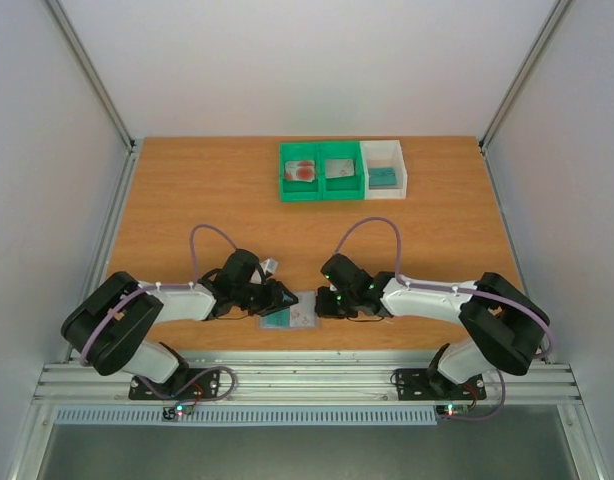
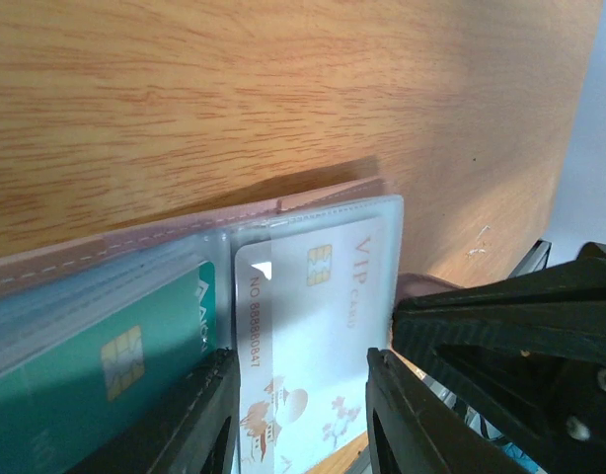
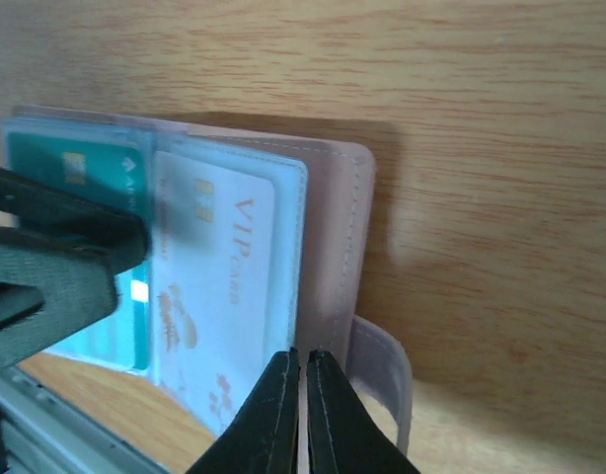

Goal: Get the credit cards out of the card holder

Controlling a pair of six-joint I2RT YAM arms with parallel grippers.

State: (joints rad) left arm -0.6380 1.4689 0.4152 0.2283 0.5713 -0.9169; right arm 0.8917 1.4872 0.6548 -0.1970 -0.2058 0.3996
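Holder (image 1: 292, 320) lies open at the table's (image 1: 187, 200) near edge, between both grippers; left gripper (image 2: 301, 380) has fingers spread astride the white card (image 2: 313, 316), whether squeezing it I cannot tell; right gripper (image 3: 303, 375) has fingers pressed together at the holder's pink border; teal card (image 2: 96, 385) sits sleeved beside the white.

Open card holder (image 3: 331, 237), cards (image 3: 229, 262) sleeved
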